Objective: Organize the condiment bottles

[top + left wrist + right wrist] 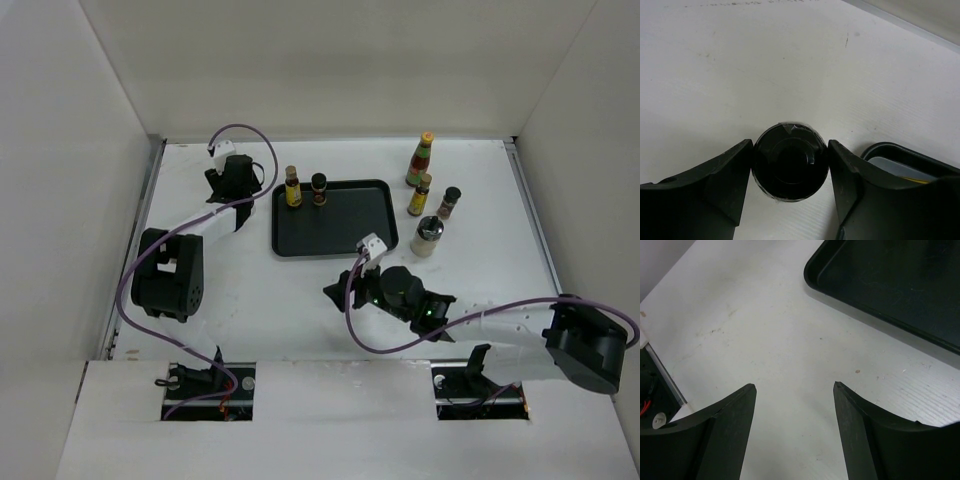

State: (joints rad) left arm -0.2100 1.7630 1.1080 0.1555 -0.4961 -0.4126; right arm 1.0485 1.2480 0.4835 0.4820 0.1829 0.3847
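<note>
Seen from above in the left wrist view, a dark-capped bottle stands on the white table, and my left gripper is shut on it, both fingers touching the cap. In the top view that gripper sits left of the black tray and hides the bottle. An amber yellow-labelled bottle and a dark-capped jar stand in the tray's back left corner. My right gripper hangs open over bare table in front of the tray, holding nothing.
To the right of the tray stand a tall red bottle, an amber bottle, a dark-capped jar and a silver-lidded shaker. White walls close the table on three sides. The tray's corner lies just right of my left fingers.
</note>
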